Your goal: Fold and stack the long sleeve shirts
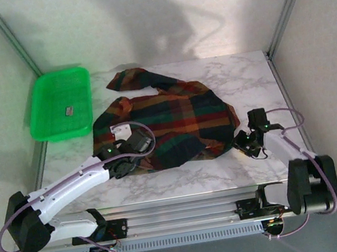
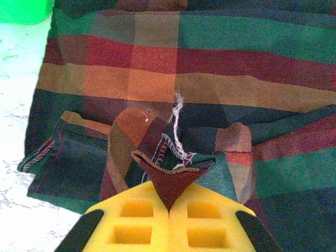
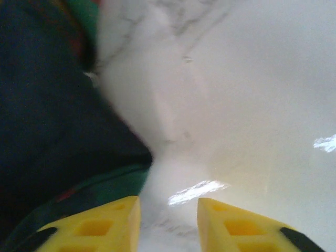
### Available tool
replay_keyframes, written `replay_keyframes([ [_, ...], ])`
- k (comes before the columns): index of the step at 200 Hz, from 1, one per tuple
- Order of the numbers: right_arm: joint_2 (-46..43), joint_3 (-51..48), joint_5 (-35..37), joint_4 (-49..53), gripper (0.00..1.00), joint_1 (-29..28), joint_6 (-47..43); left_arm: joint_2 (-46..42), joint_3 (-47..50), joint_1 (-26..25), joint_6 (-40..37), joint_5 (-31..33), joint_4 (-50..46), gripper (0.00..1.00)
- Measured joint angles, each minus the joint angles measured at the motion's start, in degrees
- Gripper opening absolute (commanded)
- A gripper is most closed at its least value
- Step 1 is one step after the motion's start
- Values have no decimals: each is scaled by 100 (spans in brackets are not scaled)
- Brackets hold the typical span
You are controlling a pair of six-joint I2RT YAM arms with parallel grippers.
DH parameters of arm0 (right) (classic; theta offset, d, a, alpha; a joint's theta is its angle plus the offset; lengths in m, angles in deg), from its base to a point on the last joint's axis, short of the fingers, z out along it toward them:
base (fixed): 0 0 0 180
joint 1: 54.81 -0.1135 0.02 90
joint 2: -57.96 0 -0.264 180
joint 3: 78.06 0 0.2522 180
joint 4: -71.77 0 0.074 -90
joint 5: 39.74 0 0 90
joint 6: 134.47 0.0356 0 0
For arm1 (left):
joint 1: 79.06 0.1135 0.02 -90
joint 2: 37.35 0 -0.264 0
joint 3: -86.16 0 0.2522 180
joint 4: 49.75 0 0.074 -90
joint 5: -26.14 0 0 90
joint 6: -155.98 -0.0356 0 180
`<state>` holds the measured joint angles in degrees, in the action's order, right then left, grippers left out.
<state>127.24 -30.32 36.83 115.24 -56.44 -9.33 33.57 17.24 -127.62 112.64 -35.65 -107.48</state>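
Pinch on the left side looks solid: the left gripper (image 2: 169,207) has its yellow pads pressed together on a little dark-red triangle of hemmed edge, with a loose white thread (image 2: 177,123) curling up just past it at 12 o'clock. That edge belongs to the soft plaid long sleeve shirt checked in green, red, orange and navy (image 2: 210,79), which runs away from the fingers toward 12 o'clock in the wrist view.

From above, the left gripper (image 1: 130,145) sits on the shirt's (image 1: 174,119) 8 o'clock edge, so the bulk of the cloth lies off toward 2 o'clock from it. The body runs roughly 9-to-3 across the white marble-look table (image 1: 243,77), and one sleeve trails out to 11 o'clock.

The right gripper (image 3: 168,220) is spread apart with nothing between the pads, just bare table, and the shirt's dark edge (image 3: 47,105) sits right beside its left finger at 10 o'clock. From above the right gripper (image 1: 247,143) is at the shirt's 4 o'clock corner.

I reckon the fold goes away from the arms, toward 12. The bright green plastic tray (image 1: 50,96) sits well off at 10 o'clock.
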Motion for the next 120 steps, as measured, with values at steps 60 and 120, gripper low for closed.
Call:
replay_keyframes([
  [60,-94,-514,-632,-577,44,0,96,339,96,-46,2,-122,389,2],
  [120,437,-616,-903,-1375,29,0,306,691,175,-22,48,-118,538,2],
])
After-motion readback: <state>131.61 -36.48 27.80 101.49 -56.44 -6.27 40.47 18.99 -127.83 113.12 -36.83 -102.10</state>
